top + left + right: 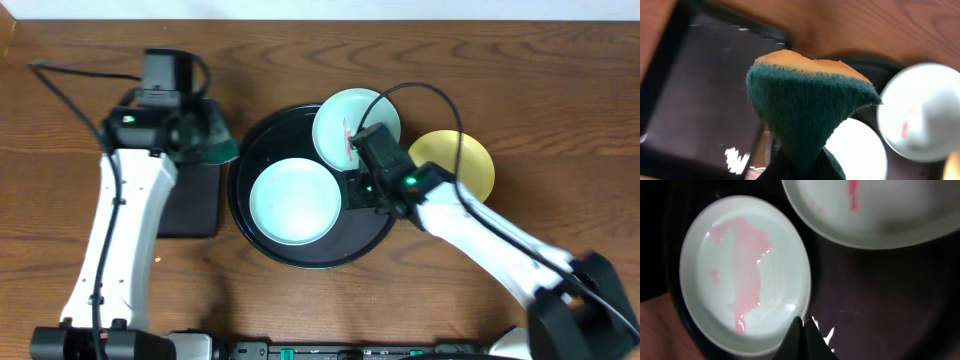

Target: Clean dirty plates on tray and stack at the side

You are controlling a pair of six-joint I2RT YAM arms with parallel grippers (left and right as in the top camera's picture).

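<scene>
The left arm (pixel 120 230) and right arm (pixel 480 235) have smooth white shells between black joints. Each carries a small green light (pixel 126 120) and a thin black cable (pixel 440 95). The right gripper (pixel 801 325) is black.

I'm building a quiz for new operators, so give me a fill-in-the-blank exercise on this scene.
1. The left gripper is shut on a green and orange ____.
2. The plate lying on the table outside the round black tray is pale ____.
3. The light blue plates in view number ____.

Missing words: sponge; yellow; two.
</scene>
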